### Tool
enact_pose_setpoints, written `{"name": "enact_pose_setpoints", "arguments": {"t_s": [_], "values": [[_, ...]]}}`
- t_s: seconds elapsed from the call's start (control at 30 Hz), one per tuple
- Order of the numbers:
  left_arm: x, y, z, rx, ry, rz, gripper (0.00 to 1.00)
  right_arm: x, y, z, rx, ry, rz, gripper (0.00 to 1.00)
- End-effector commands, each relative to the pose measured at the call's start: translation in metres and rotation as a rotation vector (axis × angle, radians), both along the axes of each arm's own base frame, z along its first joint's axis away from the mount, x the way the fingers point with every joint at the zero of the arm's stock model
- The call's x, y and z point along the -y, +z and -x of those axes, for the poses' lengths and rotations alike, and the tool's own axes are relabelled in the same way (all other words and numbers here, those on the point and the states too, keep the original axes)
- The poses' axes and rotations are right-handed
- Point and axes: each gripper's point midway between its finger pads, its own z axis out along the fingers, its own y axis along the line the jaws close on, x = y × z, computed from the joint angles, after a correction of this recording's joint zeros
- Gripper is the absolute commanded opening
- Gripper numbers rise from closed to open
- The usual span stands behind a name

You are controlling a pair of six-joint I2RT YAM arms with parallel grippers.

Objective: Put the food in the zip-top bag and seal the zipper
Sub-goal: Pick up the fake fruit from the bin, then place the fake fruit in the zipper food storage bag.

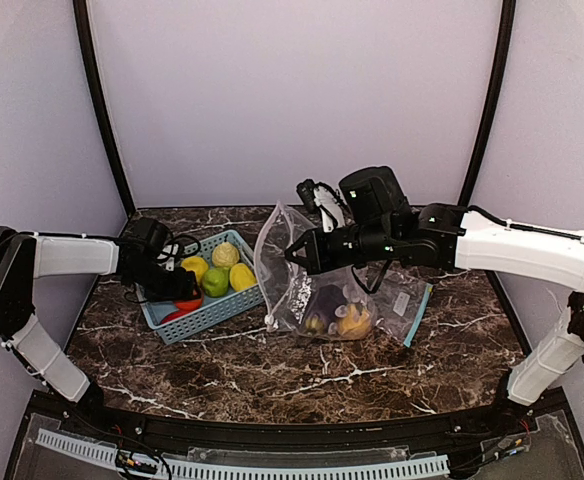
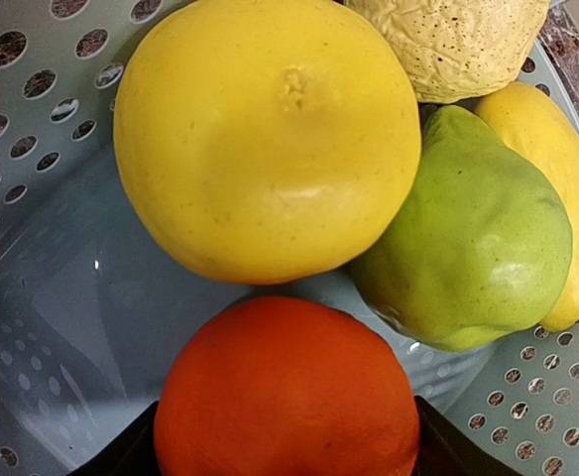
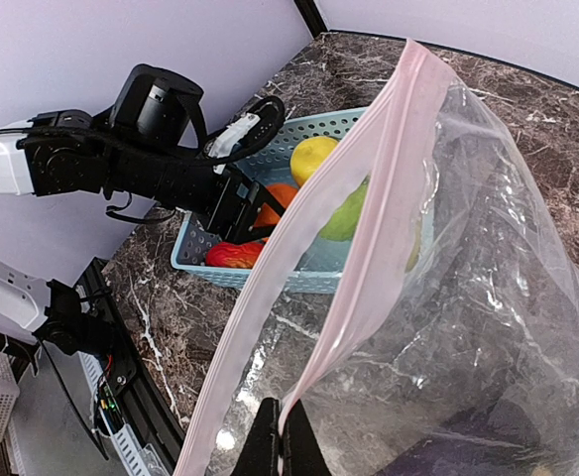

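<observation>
1. The orange lies in the light-blue basket. In the left wrist view a lemon sits at its 12 o'clock and a green fruit at 2.
2. The left hand straddles the orange (clamped or merely beside it, I cannot tell).
3. An eggplant lies inside the zip-top bag, at the basket's 3 o'clock on the counter.
4. The right hand is closed on the bag's pink zipper strip, holding the mouth up.
</observation>
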Motion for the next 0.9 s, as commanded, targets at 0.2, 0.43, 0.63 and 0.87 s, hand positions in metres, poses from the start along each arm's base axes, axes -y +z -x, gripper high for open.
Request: {"name": "enact_pose_setpoints", "arguments": {"t_s": [0.2,0.43,0.63,0.87], "values": [[-0.01,0.041,-0.002,0.134,0.025,-0.001,0.69,-0.002,0.009,-0.006,0.023,-0.003,-0.013,0.0],[-0.001,0.105,0.016,0.343,-0.029,0.118,0.69,-0.003,0.012,-0.007,0.029,-0.005,-0.017,0.0],[0.043,0.172,0.053,0.478,-0.171,0.399,0.67,-0.01,0.018,-0.001,0.051,0.051,-0.049,0.0],[0.11,0.239,0.091,0.56,-0.338,0.598,0.66,-0.02,0.028,0.008,0.076,0.121,-0.093,0.0]]}}
